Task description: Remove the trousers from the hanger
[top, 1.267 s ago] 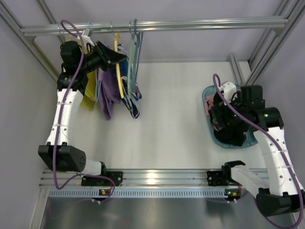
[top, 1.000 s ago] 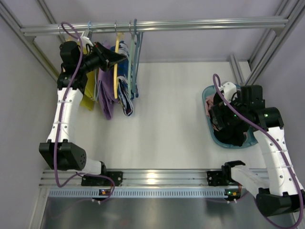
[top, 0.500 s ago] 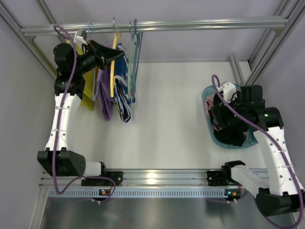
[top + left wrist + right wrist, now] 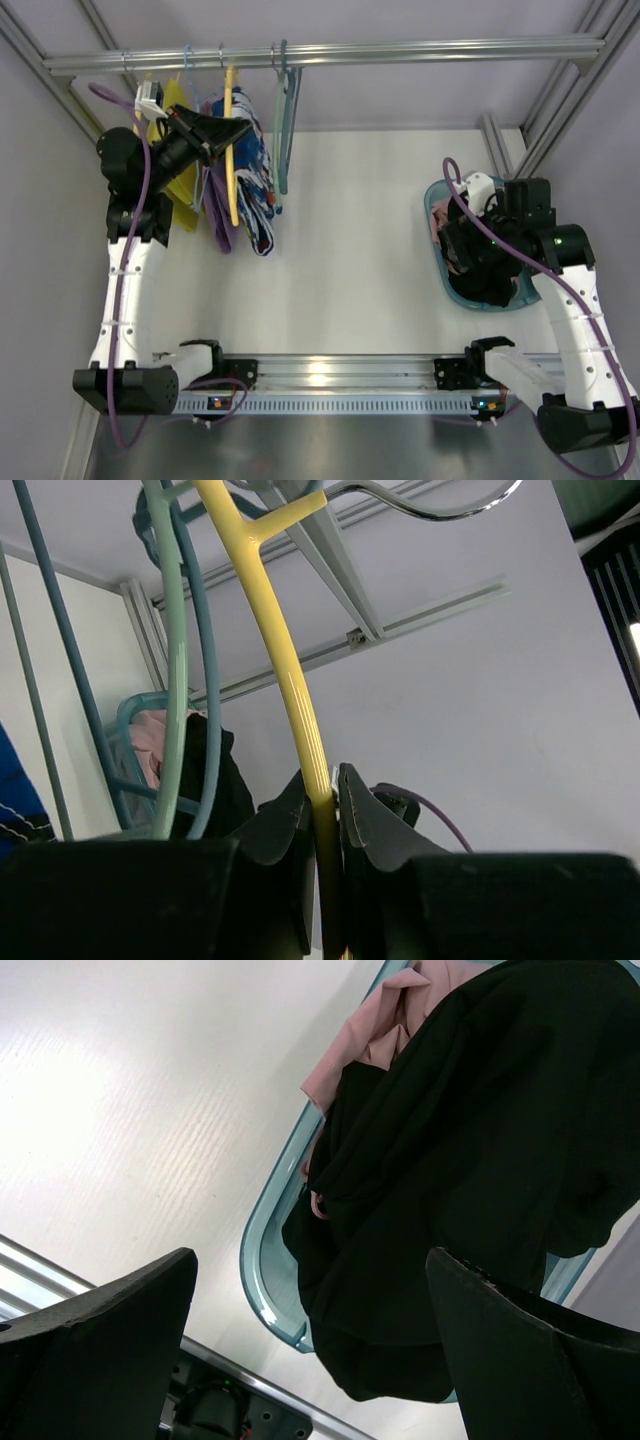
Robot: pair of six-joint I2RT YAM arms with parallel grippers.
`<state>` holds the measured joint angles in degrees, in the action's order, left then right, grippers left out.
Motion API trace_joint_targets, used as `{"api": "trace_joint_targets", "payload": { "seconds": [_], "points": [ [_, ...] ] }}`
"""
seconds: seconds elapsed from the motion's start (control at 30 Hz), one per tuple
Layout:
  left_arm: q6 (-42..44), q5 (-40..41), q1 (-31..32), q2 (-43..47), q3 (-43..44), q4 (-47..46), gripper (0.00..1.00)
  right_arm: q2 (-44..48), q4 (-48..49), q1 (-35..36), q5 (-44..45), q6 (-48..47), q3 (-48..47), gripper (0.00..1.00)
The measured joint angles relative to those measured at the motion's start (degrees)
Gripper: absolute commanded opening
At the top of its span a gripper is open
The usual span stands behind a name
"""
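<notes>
trousers (image 4: 256, 190) hang on one yellow hanger (image 4: 285, 660) pinched by left claw (image 4: 322, 792); right claw (image 4: 310, 1330) gapes.

top: overhead, far | left wrist: upward, close | right wrist: downward (both see basket (image 4: 262, 1260))

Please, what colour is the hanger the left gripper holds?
The hanger is yellow; clearest in left wrist view.
</notes>
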<state>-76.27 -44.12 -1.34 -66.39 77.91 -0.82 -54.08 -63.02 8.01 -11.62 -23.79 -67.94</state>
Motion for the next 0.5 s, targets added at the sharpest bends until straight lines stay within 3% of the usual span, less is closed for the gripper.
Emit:
{"api": "trace_joint_targets", "payload": {
  "seconds": [0.5],
  "points": [
    [1.4,-5.9,0.0,26.4,-17.8,1.4,0.00,2.0,2.2,0.0,-0.6,-0.1,0.0,0.99]
  ]
}}
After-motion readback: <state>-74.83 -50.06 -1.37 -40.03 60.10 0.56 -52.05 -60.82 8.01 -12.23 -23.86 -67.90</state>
